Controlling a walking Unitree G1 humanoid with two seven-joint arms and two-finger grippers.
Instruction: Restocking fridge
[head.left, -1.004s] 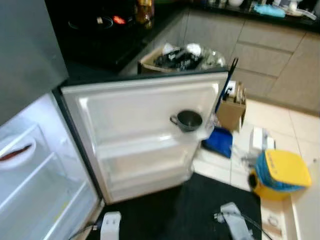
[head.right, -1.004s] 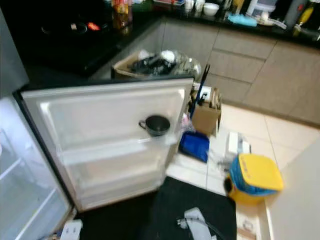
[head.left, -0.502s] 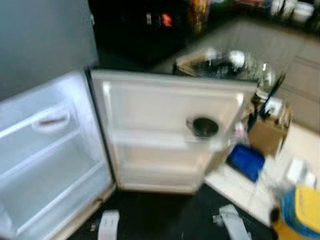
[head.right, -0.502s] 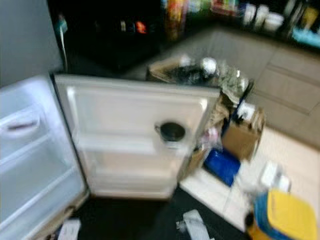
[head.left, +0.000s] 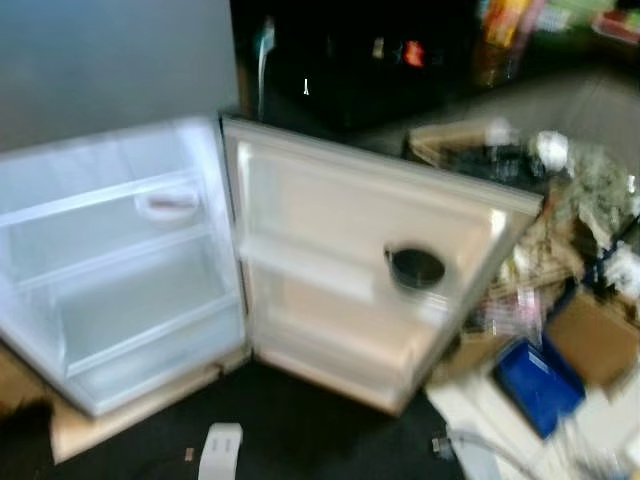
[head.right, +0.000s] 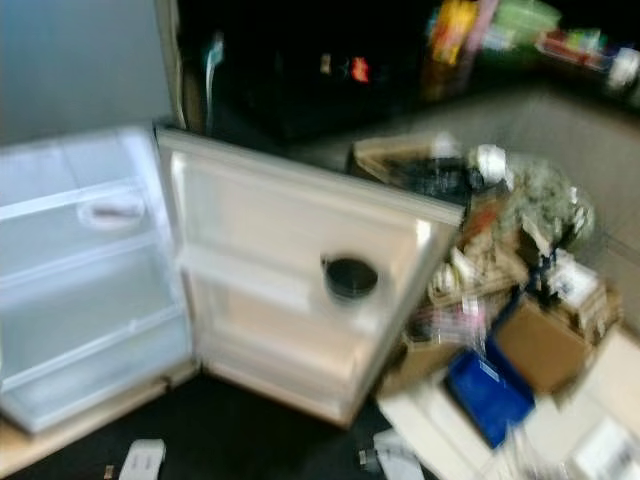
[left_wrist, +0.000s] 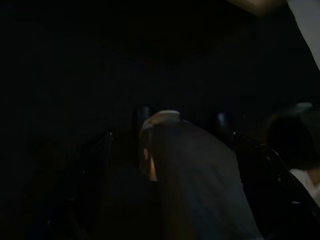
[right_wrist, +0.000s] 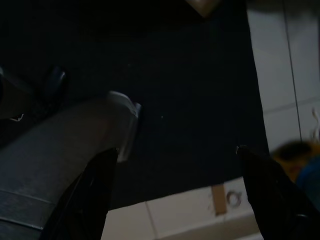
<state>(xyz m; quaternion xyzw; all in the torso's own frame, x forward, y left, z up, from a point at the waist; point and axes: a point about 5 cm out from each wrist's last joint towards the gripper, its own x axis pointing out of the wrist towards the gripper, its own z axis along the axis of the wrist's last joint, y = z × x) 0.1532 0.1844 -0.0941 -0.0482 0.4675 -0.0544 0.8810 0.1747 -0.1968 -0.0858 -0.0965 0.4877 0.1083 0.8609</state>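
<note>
The small fridge (head.left: 130, 290) stands open, with bare white shelves lit inside. A white plate (head.left: 168, 204) holding something reddish sits on its upper shelf. The fridge door (head.left: 330, 230) is swung wide to the right, and a black cup (head.left: 416, 268) sits on its middle door shelf. Both arms hang low over a black mat. My left gripper (left_wrist: 172, 137) is dimly made out in the dark left wrist view, open. Over the mat's edge by the floor tiles, my right gripper (right_wrist: 176, 149) is open with nothing between its fingers. The head views are blurred.
A black mat (head.left: 300, 420) lies before the fridge. Right of the door the floor is cluttered: a cardboard box (head.left: 600, 340), a blue object (head.left: 540, 385), and an open box of dark items (head.left: 490, 150) behind the door. A dark counter runs along the back.
The whole picture has shifted: the camera has swung left, bringing more of the fridge interior into view and losing the yellow object at the right. The cup and door stay put.
</note>
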